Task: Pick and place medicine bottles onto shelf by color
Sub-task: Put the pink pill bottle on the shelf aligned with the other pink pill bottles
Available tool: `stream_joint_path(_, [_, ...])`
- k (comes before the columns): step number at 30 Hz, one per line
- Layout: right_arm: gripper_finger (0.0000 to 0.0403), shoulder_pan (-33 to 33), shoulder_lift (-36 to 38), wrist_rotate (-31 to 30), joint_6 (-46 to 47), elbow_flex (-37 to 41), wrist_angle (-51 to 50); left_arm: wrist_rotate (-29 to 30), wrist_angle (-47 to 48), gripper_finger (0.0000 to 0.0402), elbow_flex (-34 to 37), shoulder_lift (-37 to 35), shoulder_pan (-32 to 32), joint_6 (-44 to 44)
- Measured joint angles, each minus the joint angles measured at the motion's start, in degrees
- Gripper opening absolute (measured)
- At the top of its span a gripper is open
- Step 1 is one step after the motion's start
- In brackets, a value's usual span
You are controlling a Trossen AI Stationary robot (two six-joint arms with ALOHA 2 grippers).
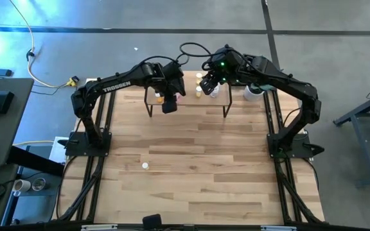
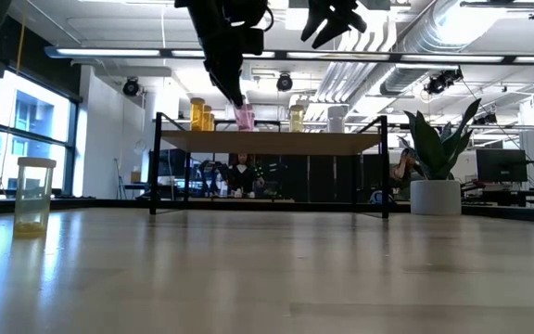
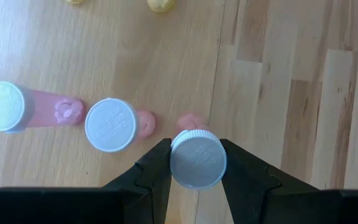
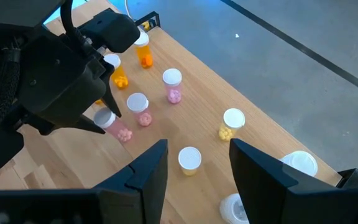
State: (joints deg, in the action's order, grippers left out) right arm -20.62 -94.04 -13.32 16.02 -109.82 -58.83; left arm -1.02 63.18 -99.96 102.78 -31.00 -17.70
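We see pale, matt, finely grained wood on the shelf directly beneath the left gripper, whose fingers look like matt black plastic. Between them we note a smooth white plastic cap with a ribbed edge on a translucent pink plastic bottle. Just beside that pincer stand two more pink bottles, equally glossy. The shelf's legs look like thin black metal.
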Motion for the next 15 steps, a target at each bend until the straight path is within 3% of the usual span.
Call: stream_joint_path(15, [0.0163, 0.0, 0.0, 0.0, 0.0, 0.0, 0.0, 0.2, 0.0, 0.0134, 0.0, 0.0, 0.0, 0.0])
